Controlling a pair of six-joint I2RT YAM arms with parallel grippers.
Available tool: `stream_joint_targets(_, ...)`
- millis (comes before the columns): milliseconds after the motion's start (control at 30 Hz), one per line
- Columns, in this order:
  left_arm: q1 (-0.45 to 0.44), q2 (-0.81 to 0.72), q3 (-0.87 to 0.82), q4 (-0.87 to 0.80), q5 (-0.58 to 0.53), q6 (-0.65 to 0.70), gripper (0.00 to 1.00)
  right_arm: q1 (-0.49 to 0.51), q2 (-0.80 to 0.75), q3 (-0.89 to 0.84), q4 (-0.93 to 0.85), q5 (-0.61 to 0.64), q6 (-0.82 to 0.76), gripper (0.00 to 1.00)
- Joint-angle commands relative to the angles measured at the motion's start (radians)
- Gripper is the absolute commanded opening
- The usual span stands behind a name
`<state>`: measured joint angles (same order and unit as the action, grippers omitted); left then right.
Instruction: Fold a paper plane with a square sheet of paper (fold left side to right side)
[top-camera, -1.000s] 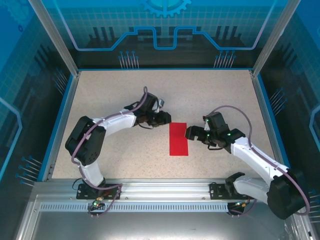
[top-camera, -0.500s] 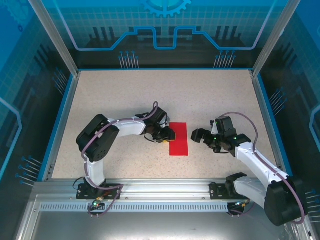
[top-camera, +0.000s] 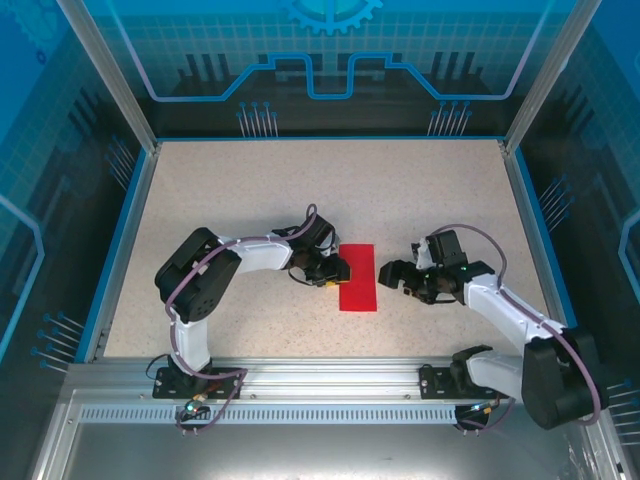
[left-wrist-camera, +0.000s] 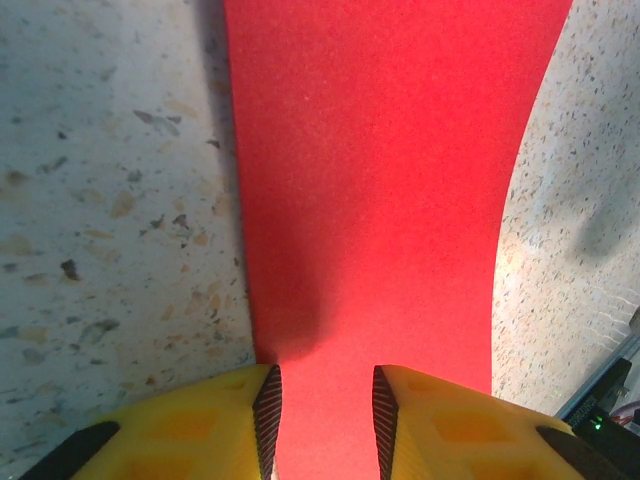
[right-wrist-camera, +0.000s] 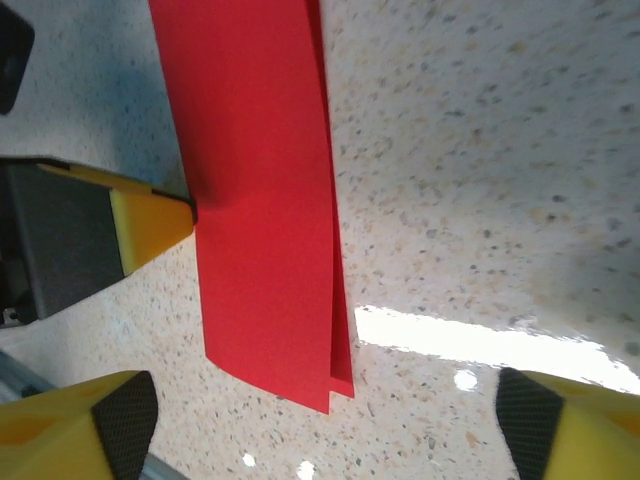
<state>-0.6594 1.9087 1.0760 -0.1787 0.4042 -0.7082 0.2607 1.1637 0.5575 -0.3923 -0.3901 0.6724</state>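
Top view: left arm is bent across the speckled beige tabletop (top-camera: 250, 190), wrist low. Left gripper (top-camera: 337, 272) sits at the left long edge of the thin bright red paper sheet (top-camera: 358, 278), about mid-length.

Left wrist cam: left gripper (left-wrist-camera: 322, 420) has its yellow fingers (left-wrist-camera: 200, 425) set a narrow gap apart. The black ribbed pads face each other and nothing is clamped between them. The red paper sheet (left-wrist-camera: 380, 180) lies under and ahead of the tips, and shows through the gap. The tips cast a shadow on its near end.

Paper location: centre of the table, a bit right of the midline, between the two grippers. It is folded into a narrow rectangle, long axis running near-to-far, lying on the surface.

Right wrist cam: red paper sheet (right-wrist-camera: 260, 200) shows as two layers. The top layer stops just short of the lower one along the right edge, and the layers gape slightly at the near corner. One yellow fingertip (right-wrist-camera: 150, 222) of the left gripper touches the left edge of the sheet.

Right gripper (top-camera: 395, 274) is just beside the paper's right long edge and off it, as far as the top view shows. On its own cam, right gripper (right-wrist-camera: 335, 425) has its jaws spread wide, yellow fingers (right-wrist-camera: 115, 425) at opposite bottom corners of the frame, holding nothing.
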Motion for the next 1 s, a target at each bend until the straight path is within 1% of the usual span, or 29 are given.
stream_joint_targets(0,-0.007,0.017,-0.02,-0.027,-0.018,-0.015,0.33,-0.013,0.056,0.027,0.069,-0.127,0.015,0.8)
stream_joint_targets(133,-0.008,0.016,-0.019,-0.022,-0.016,-0.016,0.34,-0.002,0.133,0.056,0.072,-0.15,0.029,0.69)
stream_joint_targets(533,-0.014,0.018,-0.015,-0.021,-0.015,-0.02,0.34,0.066,0.311,0.1,0.084,-0.213,0.075,0.59)
stream_joint_targets(967,-0.014,0.016,-0.016,-0.017,-0.013,-0.019,0.34,0.124,0.4,0.131,0.11,-0.2,0.102,0.56)
